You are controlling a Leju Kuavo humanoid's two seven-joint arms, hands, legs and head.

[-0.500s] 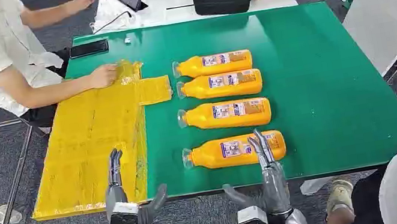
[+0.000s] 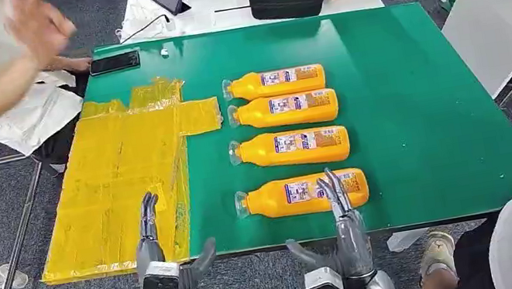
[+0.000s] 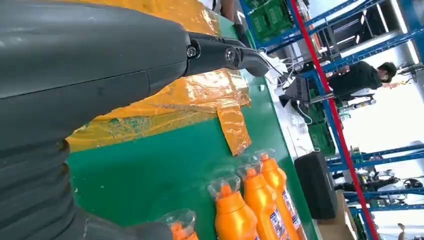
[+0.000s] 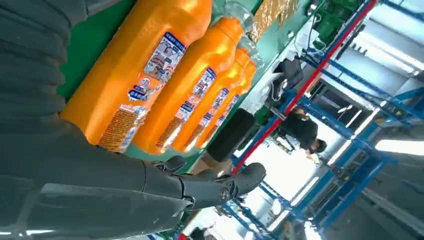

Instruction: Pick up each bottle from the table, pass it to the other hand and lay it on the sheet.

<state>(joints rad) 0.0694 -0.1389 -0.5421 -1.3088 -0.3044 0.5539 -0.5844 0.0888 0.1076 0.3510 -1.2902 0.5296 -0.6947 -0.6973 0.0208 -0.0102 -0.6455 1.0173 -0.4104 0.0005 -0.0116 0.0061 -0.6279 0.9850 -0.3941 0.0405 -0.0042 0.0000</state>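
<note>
Reaching up from the near edge of the green surface point(image 2: 401, 89): left hand point(image 2: 166, 258) released over crinkled yellow plastic sheet point(image 2: 119, 187), right hand point(image 2: 343, 236) released beside nearest orange plastic bottle point(image 2: 300, 194).

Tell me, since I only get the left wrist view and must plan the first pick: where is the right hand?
Observer: The right hand is at the near edge of the table, fingers spread by the base end of the nearest bottle, holding nothing.
Operator: Anyone on the sheet?
Observer: No; the person's hand is up in the air, off the yellow sheet.
Operator: How many bottles?
Observer: Four, lying side by side, caps toward the sheet.
</note>
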